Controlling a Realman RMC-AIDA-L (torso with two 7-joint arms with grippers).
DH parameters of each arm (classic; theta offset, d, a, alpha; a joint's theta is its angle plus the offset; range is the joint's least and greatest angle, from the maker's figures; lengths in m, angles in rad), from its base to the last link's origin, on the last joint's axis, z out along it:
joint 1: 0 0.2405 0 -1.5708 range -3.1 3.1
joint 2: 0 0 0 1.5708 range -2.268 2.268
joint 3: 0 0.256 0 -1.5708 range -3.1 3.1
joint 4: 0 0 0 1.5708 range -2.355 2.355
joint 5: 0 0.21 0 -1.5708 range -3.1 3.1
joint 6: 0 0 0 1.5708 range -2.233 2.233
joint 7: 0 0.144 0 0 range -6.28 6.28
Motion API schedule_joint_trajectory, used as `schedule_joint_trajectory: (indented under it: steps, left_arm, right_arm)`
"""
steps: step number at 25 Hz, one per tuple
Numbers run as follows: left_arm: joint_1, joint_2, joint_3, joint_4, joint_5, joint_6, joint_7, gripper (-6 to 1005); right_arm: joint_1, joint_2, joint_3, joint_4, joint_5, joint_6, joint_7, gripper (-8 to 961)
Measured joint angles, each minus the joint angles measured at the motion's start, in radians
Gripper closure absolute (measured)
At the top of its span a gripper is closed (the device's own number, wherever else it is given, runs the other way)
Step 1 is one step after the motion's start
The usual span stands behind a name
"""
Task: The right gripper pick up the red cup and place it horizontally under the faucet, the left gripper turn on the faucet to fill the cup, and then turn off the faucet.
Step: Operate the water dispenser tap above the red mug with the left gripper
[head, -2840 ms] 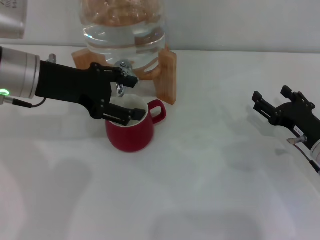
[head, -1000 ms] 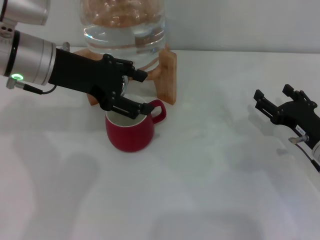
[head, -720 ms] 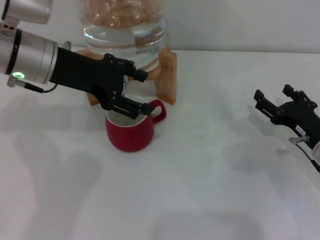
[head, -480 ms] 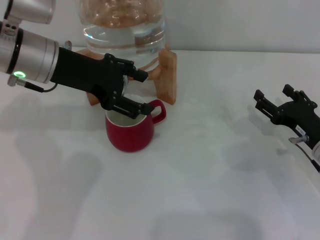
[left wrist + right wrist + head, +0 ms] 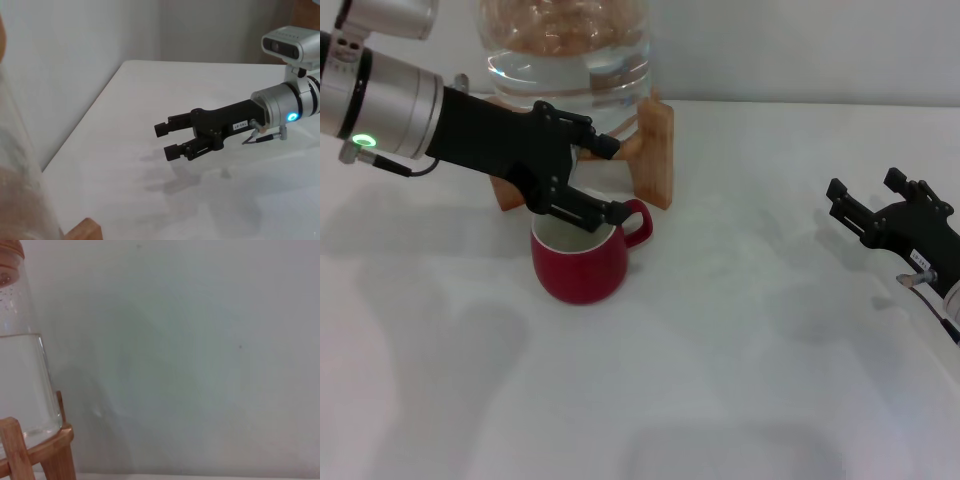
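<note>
Nearest the robot, the bare white table (image 5: 720, 380) is carrying nothing in the foreground, so the work is all sitting toward the back left. The red cup (image 5: 580, 260) is standing upright on the table with its white inside facing up and its loop handle pointing toward the robot's right, parked directly in front of the wooden stand (image 5: 655, 150) so that its mouth is lying below the spout. Just above and behind its rim, the left gripper (image 5: 605, 180) is reaching in from the left, its prongs spread wide with one finger over the cup's rim and the other up by the stand, evidently bracketing the faucet, which its own fingers are hiding from view; it is holding nothing that can be seen. Well apart, at the right edge, the right gripper (image 5: 865, 205) is resting idle, prongs parted and empty, kept clear of the filling. Behind everything, the clear water jug (image 5: 565, 45) is sitting on its stand against the wall.
</note>
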Motion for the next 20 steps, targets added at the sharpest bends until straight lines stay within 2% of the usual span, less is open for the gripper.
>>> schedule_joint_trajectory:
  steps: [20]
  left_arm:
    - [-0.022, -0.001, 0.0, -0.003, 0.025, -0.01, -0.007, 113]
  right_arm:
    - [0.001, -0.002, 0.0, 0.001, 0.0, -0.003, 0.0, 95]
